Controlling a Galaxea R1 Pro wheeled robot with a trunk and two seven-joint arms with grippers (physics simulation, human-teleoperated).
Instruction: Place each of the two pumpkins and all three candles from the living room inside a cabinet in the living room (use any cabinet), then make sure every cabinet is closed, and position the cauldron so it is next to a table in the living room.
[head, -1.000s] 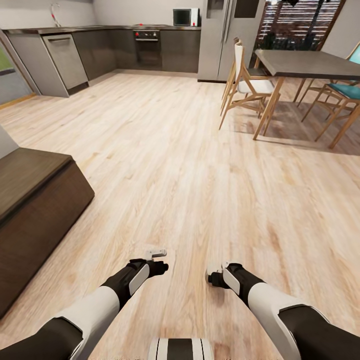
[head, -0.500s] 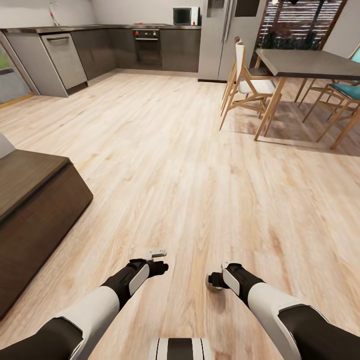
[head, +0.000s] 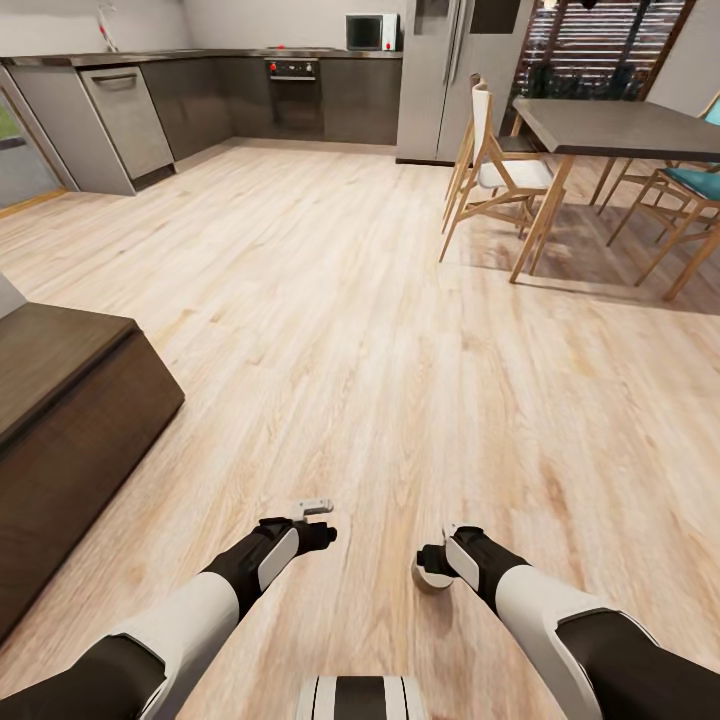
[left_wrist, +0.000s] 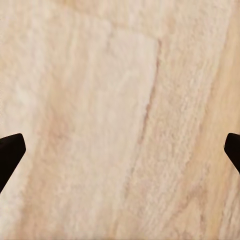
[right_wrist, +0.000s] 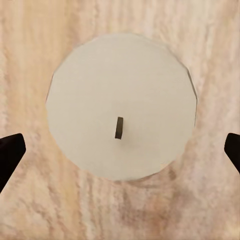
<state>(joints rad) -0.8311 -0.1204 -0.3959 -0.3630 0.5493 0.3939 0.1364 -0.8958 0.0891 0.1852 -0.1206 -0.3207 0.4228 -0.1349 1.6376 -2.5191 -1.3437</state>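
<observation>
A pale round candle (right_wrist: 100, 80) with a short dark wick stands upright on the wooden floor. My right gripper (right_wrist: 120, 155) hangs straight above it, open, its black fingertips (right_wrist: 10, 152) wide of the candle's rim on both sides. In the head view the candle (head: 430, 580) peeks out just under the right gripper (head: 434, 560). My left gripper (head: 318, 528) is open over bare floor, also seen in its wrist view (left_wrist: 120, 155). The end of the low dark-brown cabinet (head: 70, 420) lies on my left. Pumpkins, cauldron and the coffee table are out of view.
A dining table (head: 620, 125) with wood-and-white chairs (head: 495, 165) stands ahead to the right. Dark kitchen cupboards (head: 290, 95), a dishwasher (head: 130, 120) and a fridge (head: 450, 75) line the far wall. Open plank floor (head: 330, 300) stretches between.
The whole view has crept slightly forward. The candle now shows a little lower and fuller beneath the right gripper. Both arms keep their pose.
</observation>
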